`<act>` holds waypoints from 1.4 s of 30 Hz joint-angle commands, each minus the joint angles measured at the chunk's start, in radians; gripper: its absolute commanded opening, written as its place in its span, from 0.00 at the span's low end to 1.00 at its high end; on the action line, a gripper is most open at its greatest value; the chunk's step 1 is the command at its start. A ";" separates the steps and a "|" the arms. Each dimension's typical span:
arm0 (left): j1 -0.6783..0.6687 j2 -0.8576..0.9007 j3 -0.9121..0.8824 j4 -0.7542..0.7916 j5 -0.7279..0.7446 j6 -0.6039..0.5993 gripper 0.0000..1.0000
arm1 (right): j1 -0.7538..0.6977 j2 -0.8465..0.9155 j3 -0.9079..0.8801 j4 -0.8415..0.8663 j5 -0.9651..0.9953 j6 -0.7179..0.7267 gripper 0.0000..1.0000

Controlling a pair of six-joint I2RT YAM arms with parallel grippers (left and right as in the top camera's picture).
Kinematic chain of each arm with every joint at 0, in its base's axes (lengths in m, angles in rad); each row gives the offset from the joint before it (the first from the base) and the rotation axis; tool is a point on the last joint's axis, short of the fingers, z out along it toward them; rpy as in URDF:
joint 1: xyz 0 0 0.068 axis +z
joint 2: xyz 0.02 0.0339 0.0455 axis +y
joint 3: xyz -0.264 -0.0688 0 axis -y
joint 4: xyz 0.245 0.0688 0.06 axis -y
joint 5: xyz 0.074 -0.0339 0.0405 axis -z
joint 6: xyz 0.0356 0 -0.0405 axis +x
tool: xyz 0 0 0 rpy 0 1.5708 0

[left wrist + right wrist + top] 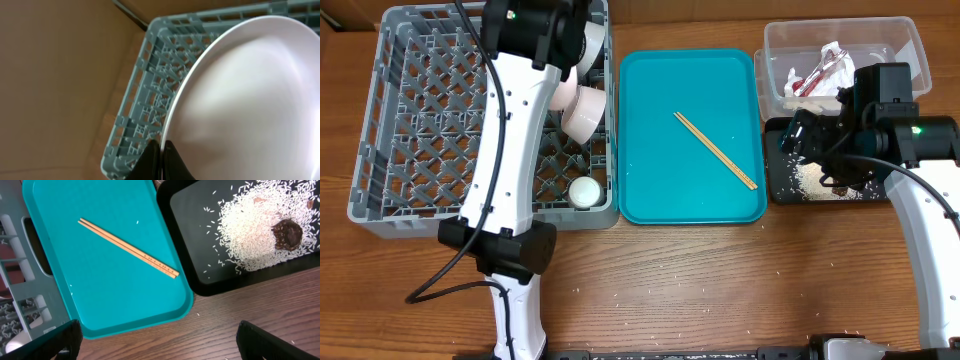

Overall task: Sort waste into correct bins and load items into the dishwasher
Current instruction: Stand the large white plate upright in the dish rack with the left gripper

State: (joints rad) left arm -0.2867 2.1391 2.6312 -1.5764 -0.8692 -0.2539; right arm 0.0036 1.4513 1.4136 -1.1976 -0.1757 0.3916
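Observation:
My left gripper (162, 156) is shut on the rim of the round white plate (250, 100) and holds it on edge over the grey dish rack (410, 120); the plate also shows in the overhead view (592, 45). Two white bowls (582, 108) and a small white cup (584, 191) sit in the rack. Two chopsticks (127, 247) lie on the teal tray (100, 295). My right gripper (160, 342) is open and empty above the table by the black tray (192, 255), which holds rice (250, 235) and a brown lump (286, 233). The wrapper (820, 72) lies in the clear tub (910, 45).
The teal tray (650, 180) lies between the rack and the two bins. A few rice grains are scattered on the wooden table (720, 290) in front of the tray. My left arm reaches across the rack's middle.

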 commanded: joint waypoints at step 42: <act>0.053 0.374 0.002 0.311 -0.169 0.050 0.04 | 0.003 -0.001 -0.001 0.007 0.011 -0.003 1.00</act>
State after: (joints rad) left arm -0.2295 2.5084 2.6301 -1.2705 -1.1332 -0.2058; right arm 0.0032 1.4513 1.4136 -1.1965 -0.1761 0.3916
